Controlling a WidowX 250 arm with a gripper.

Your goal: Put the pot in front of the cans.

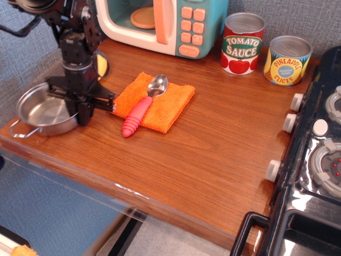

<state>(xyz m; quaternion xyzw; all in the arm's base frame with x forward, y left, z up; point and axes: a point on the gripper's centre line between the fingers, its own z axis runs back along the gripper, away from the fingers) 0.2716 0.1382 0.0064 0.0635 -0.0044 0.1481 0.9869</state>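
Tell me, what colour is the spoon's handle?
Pinkish red. The spoon shows in the only view, lying on the orange cloth.

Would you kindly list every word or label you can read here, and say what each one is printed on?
"TOMATO SAUCE": on the red-and-white can.
"PINEAPPLE SLICES": on the yellow-and-blue can; the small print in its blue centre is too blurred to read.
The microwave buttons show no readable markings.

I work at a brown wooden counter [213, 154] backed by a grey textured wall [298, 16]. A teal toy microwave [165, 24] stands at the rear, and a black toy stove [314, 160] with 3 white knobs [290, 122] adjoins the counter's far end. Blue floor [58, 213] lies below.
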